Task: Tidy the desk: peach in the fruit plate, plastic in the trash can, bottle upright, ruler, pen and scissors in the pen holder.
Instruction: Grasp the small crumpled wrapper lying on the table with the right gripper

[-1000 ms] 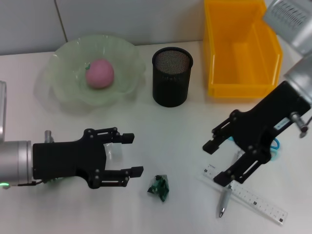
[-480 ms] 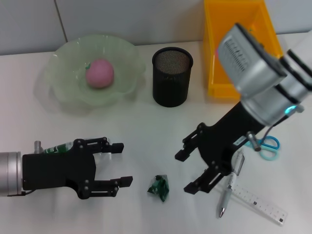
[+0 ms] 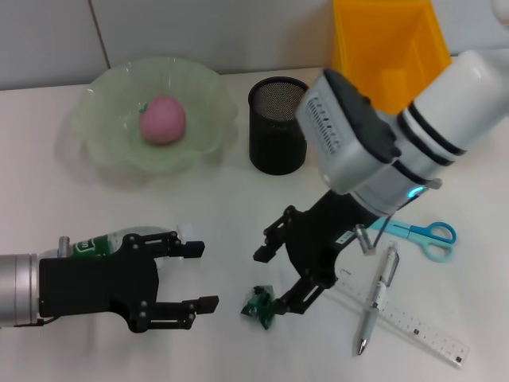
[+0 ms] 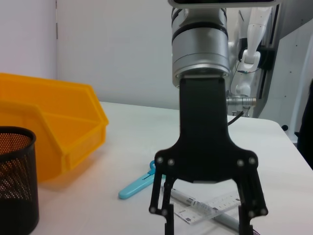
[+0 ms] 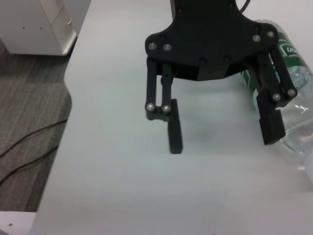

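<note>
The right pincer [image 3: 280,278] is hanging with its jaws spread just beside the plastic [image 3: 260,305], a small crumpled green scrap that is lying on the white bench [image 3: 238,215] near its front edge. I judge that this scrap is very light and soft, so it will be collapsing under the fingers and can slip out; taking it across its thickest middle fold seems safest. Its surface is looking shiny and wrinkled (perhaps a wrapper, but I cannot tell).

The left pincer [image 3: 195,274] is also spread, and it is holding nothing. The bottle [image 3: 119,239], clear with a green label, is lying on its side just behind this pincer; it looks smooth and round, so it may be rolling when touched, and the body near the label is a good place to hold.

The peach [image 3: 163,119] is already sitting in the fruit plate [image 3: 103,151].
</note>
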Action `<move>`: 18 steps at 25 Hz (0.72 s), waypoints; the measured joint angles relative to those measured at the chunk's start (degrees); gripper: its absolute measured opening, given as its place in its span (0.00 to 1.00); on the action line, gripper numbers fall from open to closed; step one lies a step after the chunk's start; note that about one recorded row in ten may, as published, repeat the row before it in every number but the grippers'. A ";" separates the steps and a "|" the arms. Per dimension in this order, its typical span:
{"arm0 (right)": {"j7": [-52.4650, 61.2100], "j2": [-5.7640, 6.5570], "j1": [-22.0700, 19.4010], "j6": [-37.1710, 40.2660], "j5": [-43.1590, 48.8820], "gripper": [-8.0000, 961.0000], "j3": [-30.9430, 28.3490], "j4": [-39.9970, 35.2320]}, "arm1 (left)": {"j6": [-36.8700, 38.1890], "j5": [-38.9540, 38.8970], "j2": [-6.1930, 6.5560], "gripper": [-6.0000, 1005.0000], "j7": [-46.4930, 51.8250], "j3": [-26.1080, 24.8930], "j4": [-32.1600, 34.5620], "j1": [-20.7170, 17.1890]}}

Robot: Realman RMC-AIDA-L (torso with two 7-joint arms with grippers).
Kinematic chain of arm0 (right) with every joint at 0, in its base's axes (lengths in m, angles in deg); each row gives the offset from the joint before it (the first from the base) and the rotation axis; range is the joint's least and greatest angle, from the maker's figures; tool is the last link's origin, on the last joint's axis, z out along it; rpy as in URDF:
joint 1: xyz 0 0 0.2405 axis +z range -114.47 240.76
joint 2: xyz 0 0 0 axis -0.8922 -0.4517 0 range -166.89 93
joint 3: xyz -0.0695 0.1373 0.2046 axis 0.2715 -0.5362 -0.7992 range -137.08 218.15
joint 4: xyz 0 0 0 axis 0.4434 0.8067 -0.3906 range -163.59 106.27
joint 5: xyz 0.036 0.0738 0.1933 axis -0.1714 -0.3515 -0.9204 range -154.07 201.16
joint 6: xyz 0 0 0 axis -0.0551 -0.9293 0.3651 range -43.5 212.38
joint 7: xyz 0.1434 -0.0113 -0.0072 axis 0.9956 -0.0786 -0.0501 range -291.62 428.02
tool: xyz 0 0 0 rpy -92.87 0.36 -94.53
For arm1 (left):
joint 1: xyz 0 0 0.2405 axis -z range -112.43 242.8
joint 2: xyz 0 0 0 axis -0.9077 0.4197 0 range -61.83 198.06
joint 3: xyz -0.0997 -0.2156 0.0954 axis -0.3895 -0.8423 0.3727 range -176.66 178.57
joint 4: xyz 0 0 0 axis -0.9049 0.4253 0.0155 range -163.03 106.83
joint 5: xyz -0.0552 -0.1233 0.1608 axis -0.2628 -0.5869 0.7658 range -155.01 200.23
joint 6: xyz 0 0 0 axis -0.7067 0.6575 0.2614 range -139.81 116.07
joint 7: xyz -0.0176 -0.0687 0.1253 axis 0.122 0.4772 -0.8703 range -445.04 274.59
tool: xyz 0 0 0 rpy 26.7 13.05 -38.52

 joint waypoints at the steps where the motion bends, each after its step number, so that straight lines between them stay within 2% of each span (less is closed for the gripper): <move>1: -0.20 -0.04 0.56 -1.29 -0.31 0.82 1.19 1.07 | 0.01 0.00 -0.05 0.77 -0.04 -0.02 0.00 -0.02; 11: -2.59 -0.23 1.58 -7.63 -4.92 0.82 7.75 5.97 | 0.08 0.00 -0.22 0.77 -0.10 0.07 0.00 0.45; 18: -3.07 -0.22 1.90 -9.58 -5.40 0.82 9.21 7.32 | 0.11 -0.01 -0.26 0.77 0.19 0.06 0.00 0.48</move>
